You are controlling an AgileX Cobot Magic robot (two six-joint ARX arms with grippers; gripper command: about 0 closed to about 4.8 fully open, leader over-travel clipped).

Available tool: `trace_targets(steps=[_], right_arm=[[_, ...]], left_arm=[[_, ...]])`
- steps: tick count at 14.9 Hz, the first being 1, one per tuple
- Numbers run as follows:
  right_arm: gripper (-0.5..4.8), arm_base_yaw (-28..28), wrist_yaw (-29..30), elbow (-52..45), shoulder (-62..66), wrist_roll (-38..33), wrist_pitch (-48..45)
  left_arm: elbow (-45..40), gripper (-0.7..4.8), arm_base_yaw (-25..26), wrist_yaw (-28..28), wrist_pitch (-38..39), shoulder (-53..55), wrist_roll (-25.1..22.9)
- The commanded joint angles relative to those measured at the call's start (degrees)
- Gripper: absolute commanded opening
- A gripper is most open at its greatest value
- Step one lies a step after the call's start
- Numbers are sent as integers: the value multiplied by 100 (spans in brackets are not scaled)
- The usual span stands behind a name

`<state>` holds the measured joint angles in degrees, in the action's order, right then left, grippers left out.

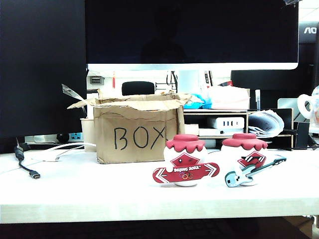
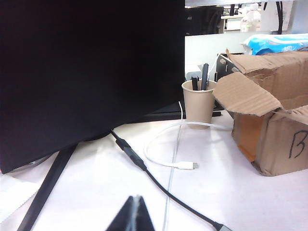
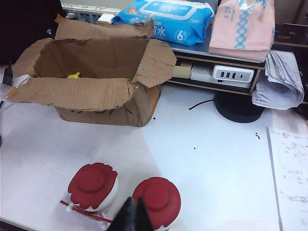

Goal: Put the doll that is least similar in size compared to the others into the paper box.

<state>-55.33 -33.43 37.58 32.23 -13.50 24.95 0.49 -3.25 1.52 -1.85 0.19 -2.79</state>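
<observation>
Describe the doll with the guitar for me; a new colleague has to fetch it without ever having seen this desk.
Start at the cardboard box marked BOX on the white table. To its right stand two white dolls with red caps, side by side. The guitar doll is the one farther from the box, holding a blue guitar, while the snowboard doll holds a red board.

doll point(image 3: 73, 75): only a small yellow bit shows above the front flap inside the paper box point(image 3: 91, 94); the rest is hidden.
left claw point(image 2: 133, 214): only its dark closed tips show, cut off by the picture's edge.
right claw point(image 3: 131, 216): closed tips at the edge, over the guitar doll point(image 3: 157, 200), partly covering its red cap.
box lettering point(image 2: 298, 144): cut off after "B".
</observation>
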Motion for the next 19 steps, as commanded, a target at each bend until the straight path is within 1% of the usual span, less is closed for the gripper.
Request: trace_targets(steps=[1,2,3,4,5,6,7,8,9,10,12,13,15,16,19], right_arm=[[27,975,4,24,-507,315,-96],[27,1344,11,24,-629,315,-122],[27,2149,101,22,-901,267,-122],[27,2767,459,22,-1064,256,-122],[27,3178,802,22,-1161,256,-120],[27,3923,1314,22,-1283,258,-122],[27,4435,1633,9,-1349,269,-114],[27,4894,2092,-57,-1429,282,-142],[27,5447,2452,-313,-1631,304,-256],[27,5735,2461,-629,-1858,302,-380],[27,5936,2586,-1145,-2273,299,-529],[27,5943,2588,-1410,-2461,299,-667],[27,5899,2817,-2013,-2855,299,-1121],[27,5899,2975,-2240,-2957,299,-1270],[27,5890,3104,-2822,-3097,299,-1674]], left_arm=[[7,-5,4,-22,-39,0,-2],[7,-5,7,-33,-39,0,0],[4,-5,2,-22,-37,0,-2],[4,-5,7,-22,-39,0,-2],[7,-5,7,-28,-39,0,-2],[4,-5,2,-28,-39,0,-2],[4,-5,2,-26,-39,0,0],[4,-5,2,-24,-37,0,-2],[4,-5,2,-26,-37,0,-2],[4,-5,2,-26,-33,0,0],[4,-5,7,-26,-35,0,0],[4,-5,2,-26,-39,0,-2],[4,-5,4,-26,-37,0,-2],[4,-5,4,-26,-37,0,-2],[4,-5,4,-26,-37,0,-2]])
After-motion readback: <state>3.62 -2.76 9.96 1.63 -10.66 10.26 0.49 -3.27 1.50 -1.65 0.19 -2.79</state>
